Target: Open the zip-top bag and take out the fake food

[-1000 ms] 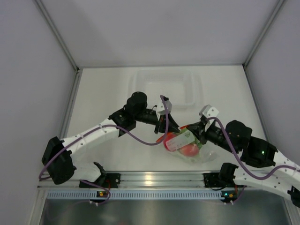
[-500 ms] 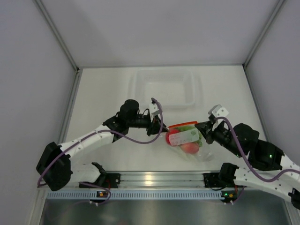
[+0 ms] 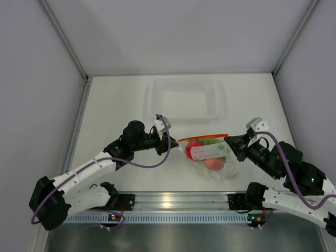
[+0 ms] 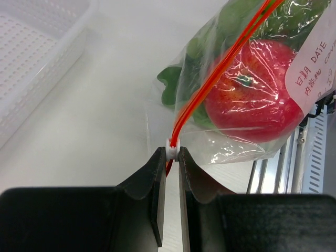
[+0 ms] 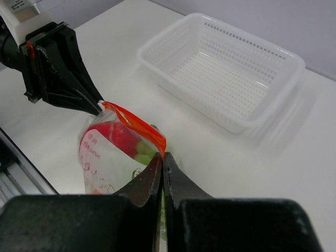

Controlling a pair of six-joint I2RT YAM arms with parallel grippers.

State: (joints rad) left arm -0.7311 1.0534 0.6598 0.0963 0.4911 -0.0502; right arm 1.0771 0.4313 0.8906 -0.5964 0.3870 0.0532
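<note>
The clear zip-top bag (image 3: 210,155) hangs stretched between my two grippers above the table, its orange-red zip strip (image 3: 202,138) on top. Inside it show a red tomato (image 4: 252,97), a pinkish-red fruit (image 3: 212,164) and green leafy pieces (image 4: 231,21). My left gripper (image 4: 172,152) is shut on the white zip slider (image 4: 172,145) at the strip's left end. My right gripper (image 5: 163,156) is shut on the strip's right corner (image 5: 157,140). The bag also shows in the right wrist view (image 5: 110,149).
A rigid clear white mesh tray (image 3: 181,98) stands at the back middle of the table; it also shows in the right wrist view (image 5: 226,68). The metal rail (image 3: 173,200) runs along the near edge. The enclosure walls stand on both sides.
My left gripper has drawn left with the slider and my right gripper has drawn right with the corner. The bag went from bunched to stretched taut and the zip strip lengthened.
</note>
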